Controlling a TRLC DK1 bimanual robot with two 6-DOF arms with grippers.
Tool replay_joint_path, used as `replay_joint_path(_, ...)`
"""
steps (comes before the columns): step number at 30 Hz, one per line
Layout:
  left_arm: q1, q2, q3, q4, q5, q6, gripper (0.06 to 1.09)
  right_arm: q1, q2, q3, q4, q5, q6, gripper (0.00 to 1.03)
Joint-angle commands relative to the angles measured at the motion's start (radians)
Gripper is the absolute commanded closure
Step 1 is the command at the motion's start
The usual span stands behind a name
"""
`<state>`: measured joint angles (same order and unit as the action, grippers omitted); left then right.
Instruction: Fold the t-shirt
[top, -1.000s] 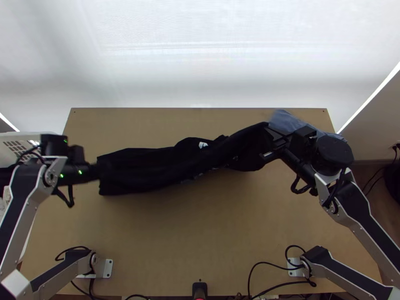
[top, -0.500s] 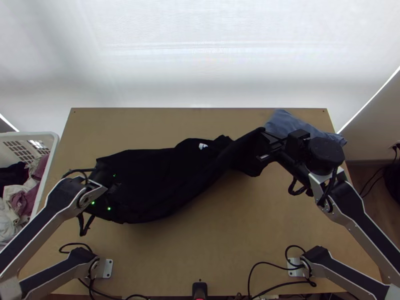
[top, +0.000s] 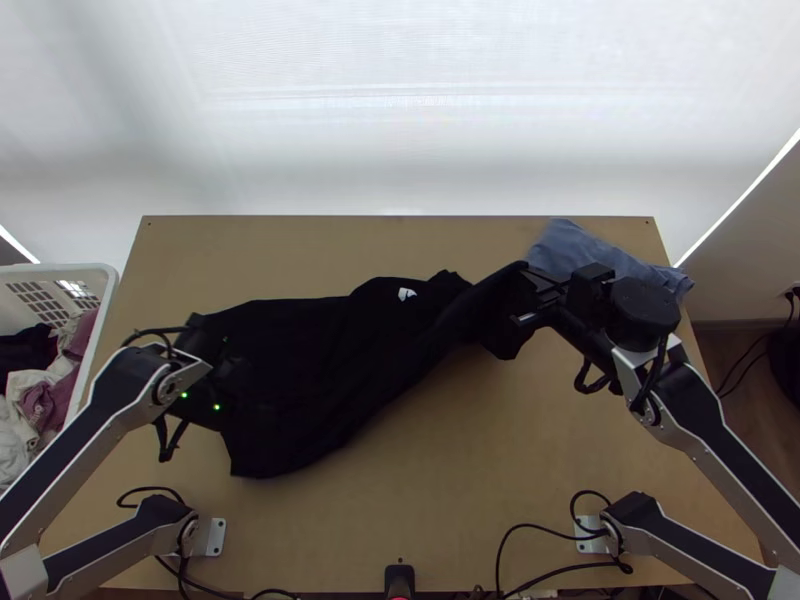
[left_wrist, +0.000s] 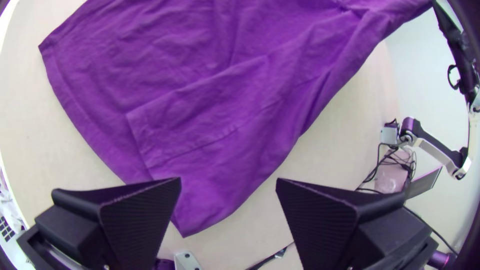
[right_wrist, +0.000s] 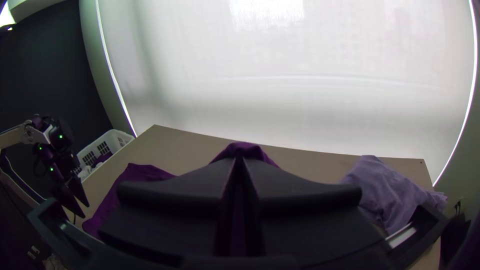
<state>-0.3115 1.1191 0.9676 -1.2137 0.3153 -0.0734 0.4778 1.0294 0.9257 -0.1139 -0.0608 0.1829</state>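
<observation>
Top view has the t-shirt spread loosely over the left and middle of the table, narrowing into a bunched end at the right gripper; the left gripper is over its left part. A blue cloth lies far right (rather crumpled), a laundry basket stands left. Left wrist view: the left gripper's fingers are wide apart, the creased t-shirt beyond them. Right wrist view: the right gripper's fingers are pressed together on the t-shirt.

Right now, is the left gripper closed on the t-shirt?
No, the left gripper has its two fingers standing wide apart, with the t-shirt lying loose beyond them.
</observation>
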Motion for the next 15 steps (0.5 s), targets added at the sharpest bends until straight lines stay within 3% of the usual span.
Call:
replay_joint_path(1,0.060,0.013,0.052,-0.061,0.011,0.012,0.12,0.001,-0.006,-0.025,0.022,0.001,0.016,1.00)
replay_joint_path(5,0.117,0.087,0.069,-0.178,0.011,-0.005,0.12,0.004,-0.011,-0.036,0.022,0.001,0.021,1.00)
replay_joint_path(11,0.141,0.123,0.040,-0.178,0.039,-0.019,0.13,0.010,-0.008,-0.045,0.028,0.001,0.029,1.00)
replay_joint_path(15,0.212,0.171,-0.018,-0.115,0.067,0.012,0.29,0.013,-0.005,-0.044,0.036,0.001,0.029,1.00)
